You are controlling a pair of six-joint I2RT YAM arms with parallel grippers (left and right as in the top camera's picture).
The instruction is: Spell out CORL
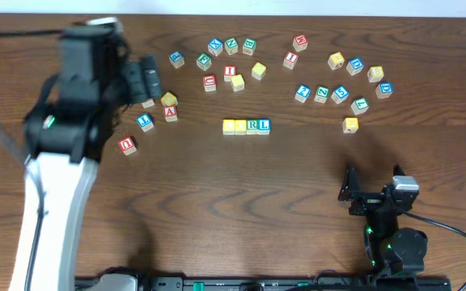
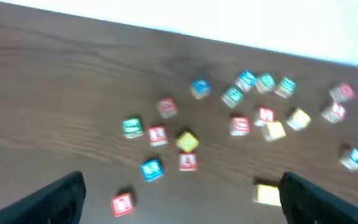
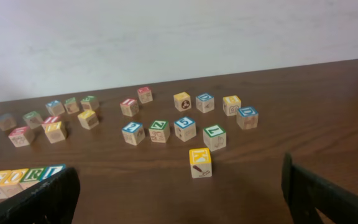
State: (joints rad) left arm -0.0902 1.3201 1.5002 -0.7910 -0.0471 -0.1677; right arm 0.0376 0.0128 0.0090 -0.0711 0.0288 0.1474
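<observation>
Four cubes stand in a touching row at the table's middle: two yellow-topped cubes (image 1: 229, 126) (image 1: 240, 126), the green R cube (image 1: 252, 125) and the blue L cube (image 1: 264, 125). The row also shows at the lower left of the right wrist view (image 3: 18, 178), reading C, O, R, L. My left gripper (image 1: 146, 79) is raised over the left cluster of cubes, open and empty; its fingers frame the bottom of the left wrist view (image 2: 179, 205). My right gripper (image 1: 350, 187) rests near the front right, open and empty (image 3: 179, 199).
Loose cubes lie in a left cluster (image 1: 145, 121), a back-middle cluster (image 1: 230, 73) and a right cluster (image 1: 340, 94). A yellow K cube (image 3: 200, 162) stands alone in front of the right gripper. The table's far edge meets a white wall.
</observation>
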